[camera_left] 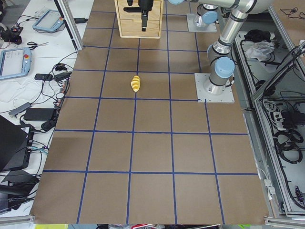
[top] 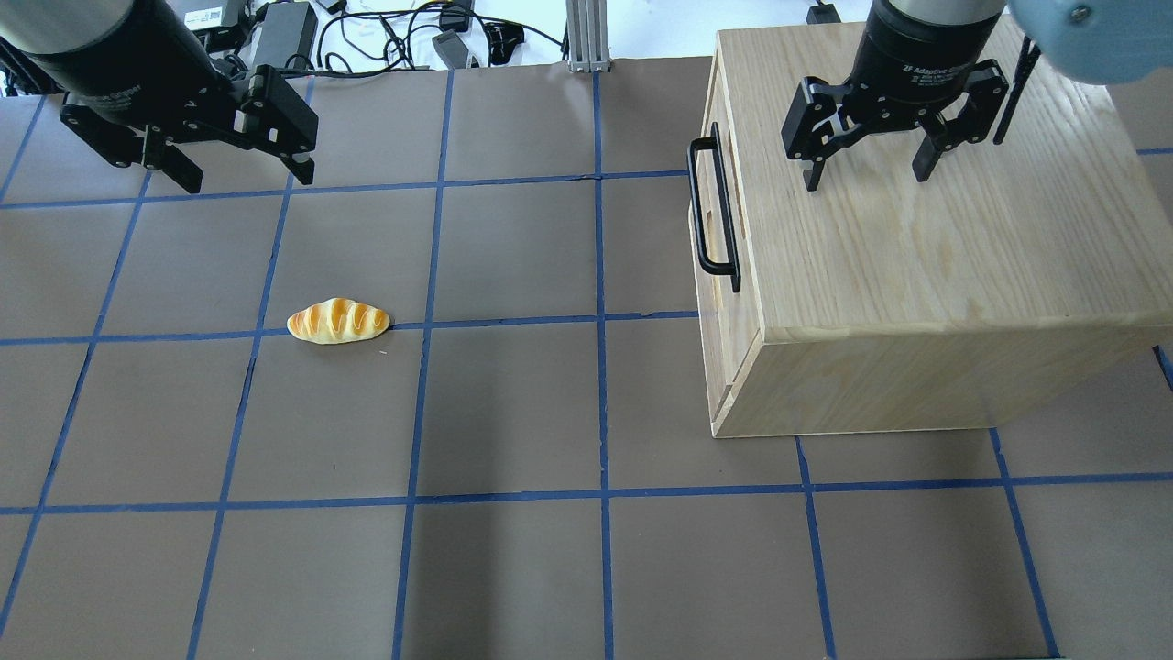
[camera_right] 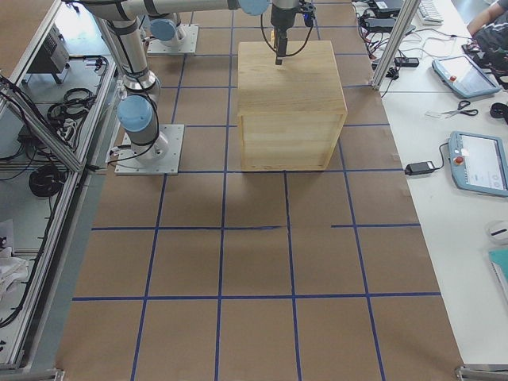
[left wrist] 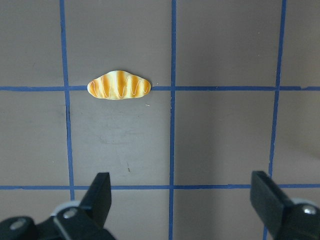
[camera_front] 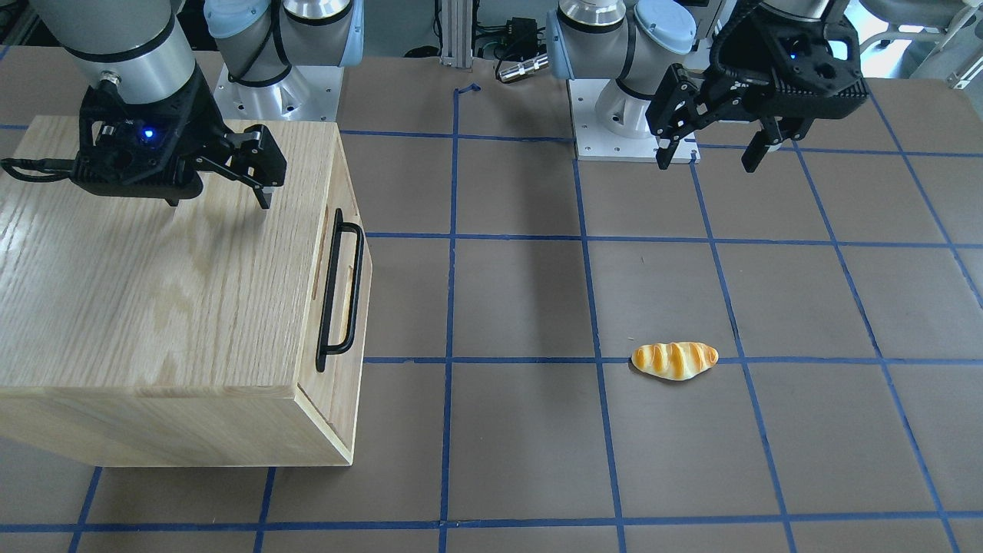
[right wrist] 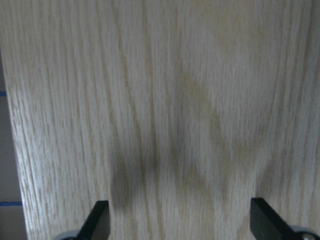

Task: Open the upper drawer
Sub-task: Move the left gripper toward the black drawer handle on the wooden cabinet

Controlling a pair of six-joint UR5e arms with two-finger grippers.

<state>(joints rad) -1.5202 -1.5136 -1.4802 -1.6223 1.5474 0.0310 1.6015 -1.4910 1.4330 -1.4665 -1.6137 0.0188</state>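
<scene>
The upper drawer (camera_front: 343, 288) sits shut in the oak cabinet (top: 916, 247) on my right side, with its black bar handle (top: 696, 211) facing the table's middle. The handle also shows in the front-facing view (camera_front: 355, 288). My right gripper (top: 866, 176) is open and empty, hovering over the cabinet top, back from the handle edge. In its wrist view (right wrist: 180, 220) mostly the oak top shows. My left gripper (top: 246, 179) is open and empty, high over the table far from the cabinet.
A toy bread roll (top: 337, 321) lies on the brown table on my left side, below the left gripper in its wrist view (left wrist: 119, 85). Blue tape lines grid the table (top: 513, 412). Cables and power bricks (top: 275, 23) lie past the far edge.
</scene>
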